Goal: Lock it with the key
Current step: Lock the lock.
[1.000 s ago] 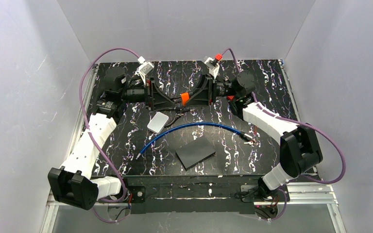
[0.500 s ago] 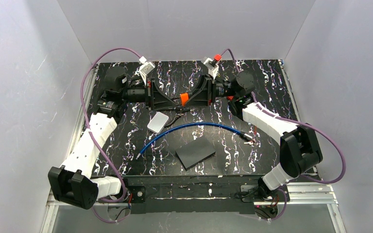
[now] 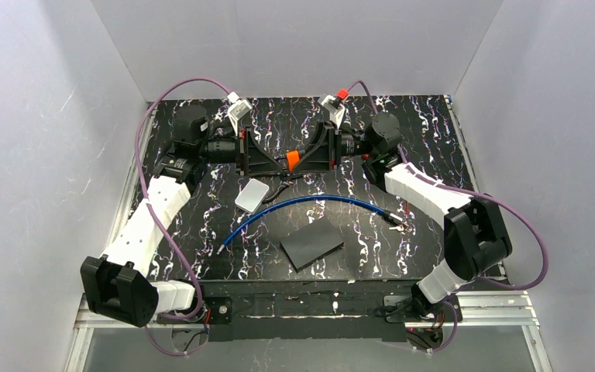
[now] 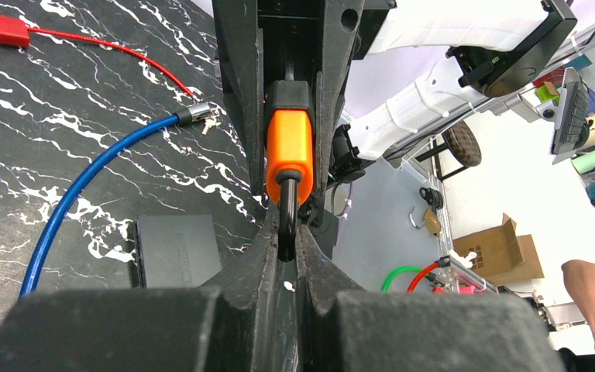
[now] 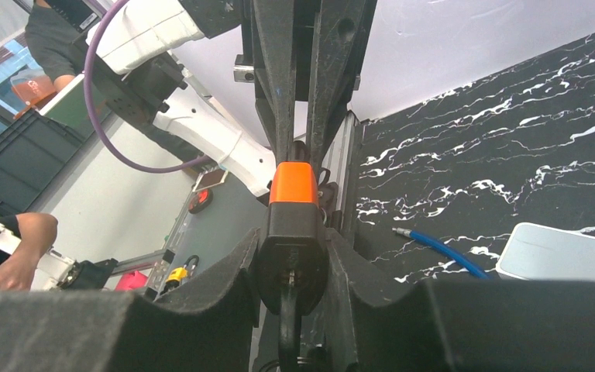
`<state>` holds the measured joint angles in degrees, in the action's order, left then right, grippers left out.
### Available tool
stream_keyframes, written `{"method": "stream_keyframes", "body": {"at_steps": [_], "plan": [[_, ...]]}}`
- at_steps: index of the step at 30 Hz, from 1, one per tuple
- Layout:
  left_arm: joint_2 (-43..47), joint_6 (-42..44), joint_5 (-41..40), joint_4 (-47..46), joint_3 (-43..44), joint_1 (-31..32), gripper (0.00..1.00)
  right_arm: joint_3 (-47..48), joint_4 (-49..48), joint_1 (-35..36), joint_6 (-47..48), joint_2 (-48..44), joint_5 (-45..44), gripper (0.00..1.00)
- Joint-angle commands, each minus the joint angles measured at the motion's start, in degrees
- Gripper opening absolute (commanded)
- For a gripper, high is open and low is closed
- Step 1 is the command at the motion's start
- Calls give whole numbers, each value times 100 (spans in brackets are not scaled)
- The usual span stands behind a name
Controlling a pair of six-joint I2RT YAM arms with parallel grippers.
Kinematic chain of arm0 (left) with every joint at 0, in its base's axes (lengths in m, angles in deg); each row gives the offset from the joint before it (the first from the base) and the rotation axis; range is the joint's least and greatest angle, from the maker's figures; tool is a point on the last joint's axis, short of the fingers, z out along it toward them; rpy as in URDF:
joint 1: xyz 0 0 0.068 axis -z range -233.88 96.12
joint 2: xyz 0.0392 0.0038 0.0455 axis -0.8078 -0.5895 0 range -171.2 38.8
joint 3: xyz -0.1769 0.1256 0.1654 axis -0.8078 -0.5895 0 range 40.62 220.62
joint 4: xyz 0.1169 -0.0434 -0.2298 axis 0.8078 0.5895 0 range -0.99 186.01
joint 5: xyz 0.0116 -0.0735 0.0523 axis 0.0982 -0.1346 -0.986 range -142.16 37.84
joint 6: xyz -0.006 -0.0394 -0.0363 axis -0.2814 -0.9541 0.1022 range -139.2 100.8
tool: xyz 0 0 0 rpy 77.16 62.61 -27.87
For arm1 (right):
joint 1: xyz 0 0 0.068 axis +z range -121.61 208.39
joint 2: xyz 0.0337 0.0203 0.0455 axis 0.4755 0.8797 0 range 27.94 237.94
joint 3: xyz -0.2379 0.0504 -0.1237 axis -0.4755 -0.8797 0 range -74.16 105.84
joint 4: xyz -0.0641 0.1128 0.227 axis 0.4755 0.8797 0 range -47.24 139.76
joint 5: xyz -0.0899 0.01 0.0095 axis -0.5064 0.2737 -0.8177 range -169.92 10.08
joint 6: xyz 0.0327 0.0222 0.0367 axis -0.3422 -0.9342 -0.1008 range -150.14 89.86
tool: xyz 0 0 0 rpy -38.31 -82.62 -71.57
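- Bright-blue flexible cable lock w/ dark metal end pieces (image 3: 310,201) is laid loose in an arc on the black, white-veined marbled table (image 3: 426,124), betw. a white flat rounded box (image 3: 252,194) and a dark grey flat plate (image 3: 311,243). It is touched by neither arm.
- Small metal bits, likely keys (image 3: 397,225), are seen just beside its right end piece. Prob. the key for the task, not picked up yet.
- Small orange-and-black piece w/ dark loop (image 3: 294,159) is held mid-air over the far half of the table, where both arms meet nose to nose.
- Left gripper (image 4: 285,232): pressed together, w/ the dark loop pinched betw. the fingers.
- Right gripper (image 5: 293,256): jaws part-closed, w/ the black end of the orange-and-black piece clamped from the opposite side.
- Judged reason for the two-sided hold: body is braced by one arm so the loop can be worked by the other. Whether the loop is seated can't be told.
- Thin red cable w/ red end block (image 4: 9,31) lies near that right end, apart from both grippers.
- Writing: a faint embossed line on the grey plate is seen in left wrist view but is too small to be read. No brand/label is legible elsewhere.
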<state>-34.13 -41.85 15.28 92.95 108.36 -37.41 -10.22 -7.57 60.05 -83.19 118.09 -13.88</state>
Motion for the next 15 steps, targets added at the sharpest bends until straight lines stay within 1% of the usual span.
{"method": "stream_keyframes", "body": {"at_steps": [1, 15], "plan": [[-175, 59, -298, -254, 211, 348, 0, 286, -38, 554, 285, 132, -49, 1], [-329, 53, -270, -337, 268, 484, 0, 358, -8, 815, 346, 343, -20, 1]]}}
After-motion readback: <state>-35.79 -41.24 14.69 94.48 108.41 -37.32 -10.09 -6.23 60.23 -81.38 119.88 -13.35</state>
